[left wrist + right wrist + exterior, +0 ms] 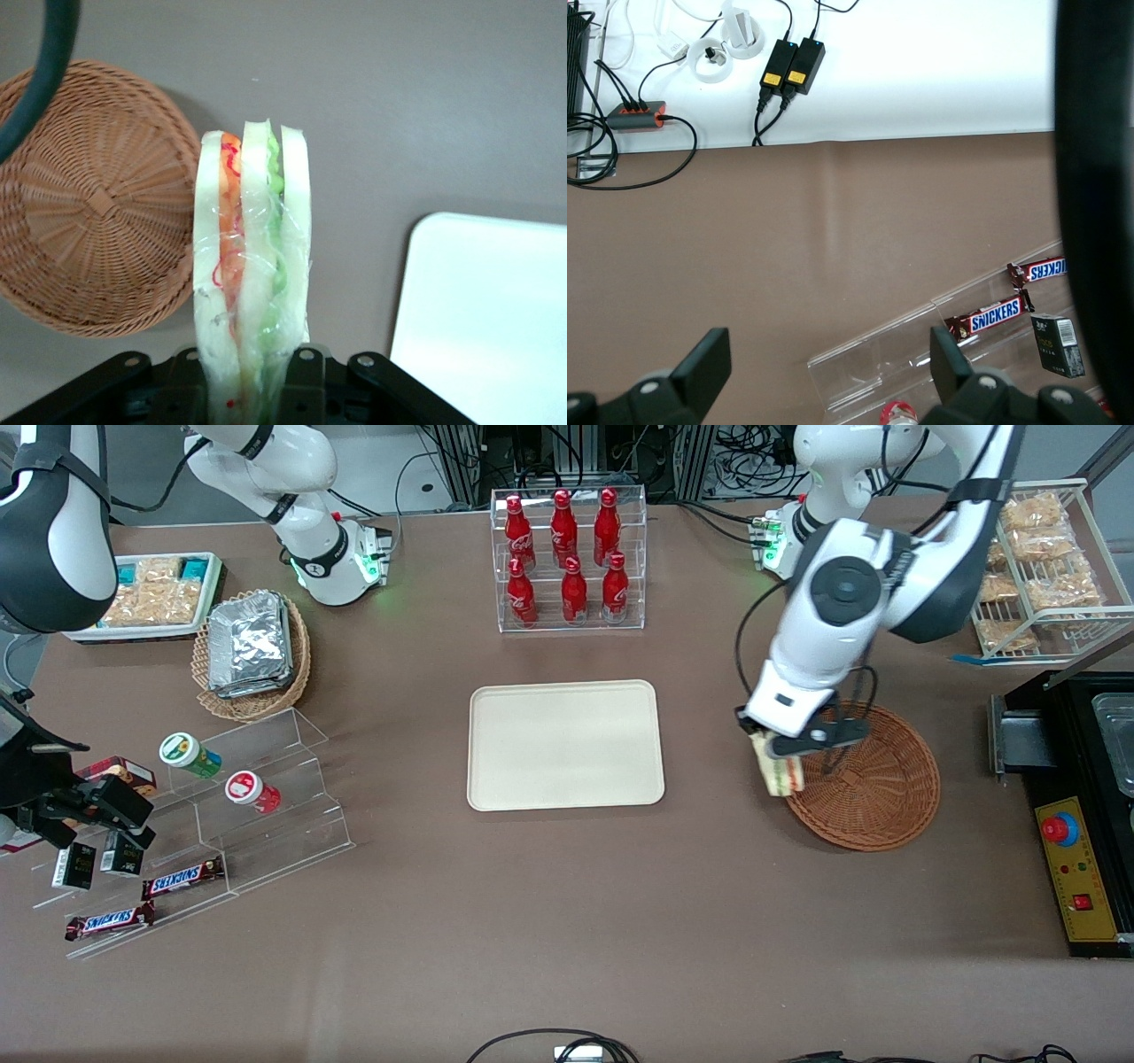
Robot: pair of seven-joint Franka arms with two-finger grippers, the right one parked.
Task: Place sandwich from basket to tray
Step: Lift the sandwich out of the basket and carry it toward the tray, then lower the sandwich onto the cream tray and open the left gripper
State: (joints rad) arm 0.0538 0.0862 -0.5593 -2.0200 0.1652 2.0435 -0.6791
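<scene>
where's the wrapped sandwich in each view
Front view: wrapped triangular sandwich held in the left claw at the rim of the round reddish-brown wicker basket.
Left wrist view: sandwich upright in the claw, basket beside.
Right wrist view: not in it.
Shared landmark: basket.

Gripper point(257, 376) jaws clamp the sandwich point(252, 266) between basket point(97, 204) and tray point(487, 310).

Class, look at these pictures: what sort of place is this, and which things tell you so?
Probably a lab's mock snack shop: a rack of red bottles, chocolate bars on clear steps, and a gripper holding a sandwich between basket and tray.
</scene>
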